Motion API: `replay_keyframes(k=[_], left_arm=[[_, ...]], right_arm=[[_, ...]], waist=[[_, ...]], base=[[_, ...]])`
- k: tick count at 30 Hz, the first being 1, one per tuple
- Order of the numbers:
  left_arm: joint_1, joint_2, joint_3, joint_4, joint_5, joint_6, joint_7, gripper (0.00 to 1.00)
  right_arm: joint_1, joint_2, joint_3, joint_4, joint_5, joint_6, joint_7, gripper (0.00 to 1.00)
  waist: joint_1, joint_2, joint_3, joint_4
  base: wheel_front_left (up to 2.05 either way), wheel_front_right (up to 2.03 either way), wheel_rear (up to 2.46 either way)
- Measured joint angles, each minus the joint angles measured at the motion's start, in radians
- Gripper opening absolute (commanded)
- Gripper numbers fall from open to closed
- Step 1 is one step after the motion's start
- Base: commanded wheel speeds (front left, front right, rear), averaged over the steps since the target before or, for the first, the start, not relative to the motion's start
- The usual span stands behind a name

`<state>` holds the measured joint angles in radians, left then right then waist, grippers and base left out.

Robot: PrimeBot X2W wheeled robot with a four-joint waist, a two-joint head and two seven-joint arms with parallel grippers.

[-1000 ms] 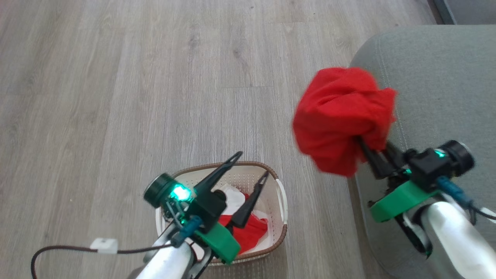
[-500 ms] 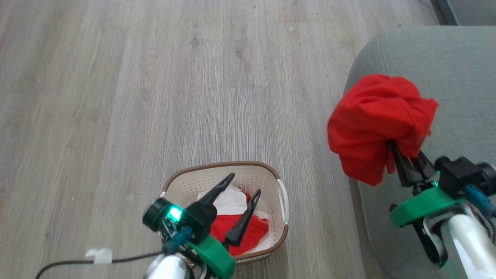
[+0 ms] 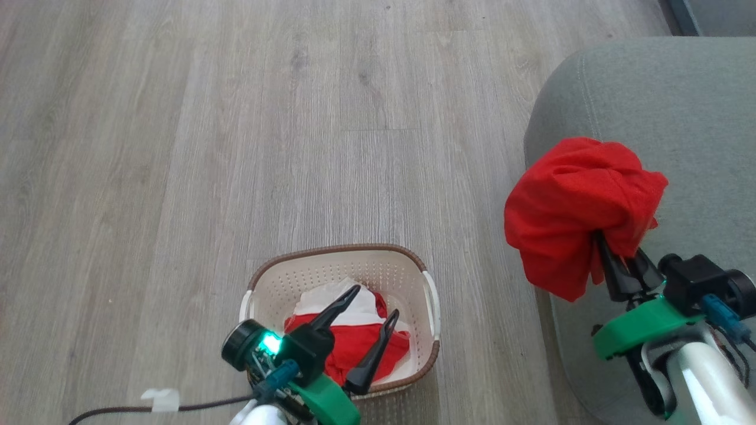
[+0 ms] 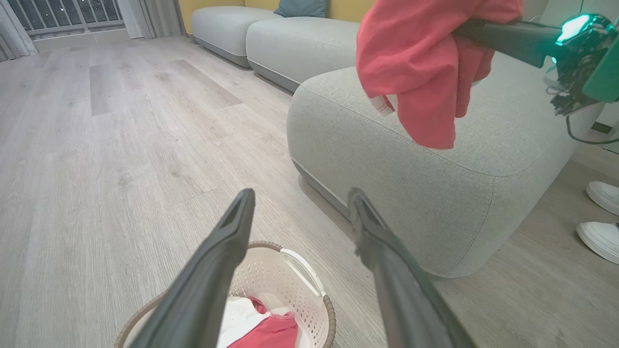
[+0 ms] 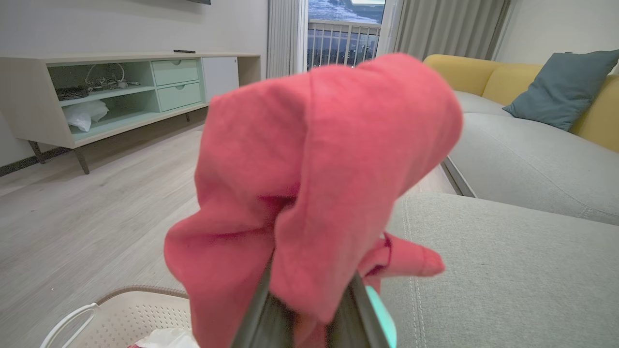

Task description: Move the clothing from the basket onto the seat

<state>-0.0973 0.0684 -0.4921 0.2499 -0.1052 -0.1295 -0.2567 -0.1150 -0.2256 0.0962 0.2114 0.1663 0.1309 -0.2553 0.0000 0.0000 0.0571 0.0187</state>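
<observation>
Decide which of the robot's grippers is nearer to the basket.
Left. The left gripper hangs open directly above the basket; the right gripper, shut on a red garment, is off to the side at the edge of the seat.

— What is the floor (image 3: 236, 147) made of?
— Pale grey-brown planks with a wood grain. Matt, hardly any sheen.
— And the basket (image 3: 307, 276)?
— Smooth cream plastic, its walls punched with small holes. The rim looks like brown weave.
— The clothing in the basket (image 3: 354, 348)?
— Thin soft fabric, red and white, matt and creased. The red garment (image 3: 579, 195) is the same kind of cloth, crumpled into loose folds.
— The seat (image 3: 679, 100)?
— Grey-green upholstery in a fine, slightly rough weave. It is matt, with stitched seams.
— The left end effector (image 3: 375, 299)?
— Dark matt fingers, plastic by the look. Its green collar (image 3: 328, 401) is smooth plastic. The right forearm (image 3: 709, 378) is silvery and glossy.
</observation>
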Motion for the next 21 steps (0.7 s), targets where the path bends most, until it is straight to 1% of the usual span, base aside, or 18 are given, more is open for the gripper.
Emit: replay_keyframes(k=[6,10,15,21], left_arm=[[0.0,-0.001,0.001,-0.002,0.0,0.0,0.0,1.0],[0.0,-0.002,-0.002,-0.006,0.0,0.0,0.0,1.0],[-0.003,-0.003,-0.017,-0.01,0.001,0.0,0.0,1.0],[-0.021,-0.004,-0.025,-0.016,0.01,0.0,0.0,1.0]], right_arm=[[0.0,0.0,-0.025,-0.01,-0.001,0.0,0.0,0.0],[0.0,-0.001,-0.035,-0.014,-0.001,0.0,0.0,0.0],[-0.001,-0.003,-0.053,-0.025,-0.001,0.0,0.0,0.0],[-0.006,-0.002,-0.082,-0.035,-0.001,0.0,0.0,0.0]], waist=[[0.0,0.0,-0.004,-0.008],[0.0,0.0,-0.002,-0.026],[0.0,0.0,0.01,-0.067],[0.0,0.0,0.034,-0.14]], base=[[0.0,0.0,0.0],[0.0,0.0,0.0],[0.0,0.0,0.0],[0.0,0.0,0.0]])
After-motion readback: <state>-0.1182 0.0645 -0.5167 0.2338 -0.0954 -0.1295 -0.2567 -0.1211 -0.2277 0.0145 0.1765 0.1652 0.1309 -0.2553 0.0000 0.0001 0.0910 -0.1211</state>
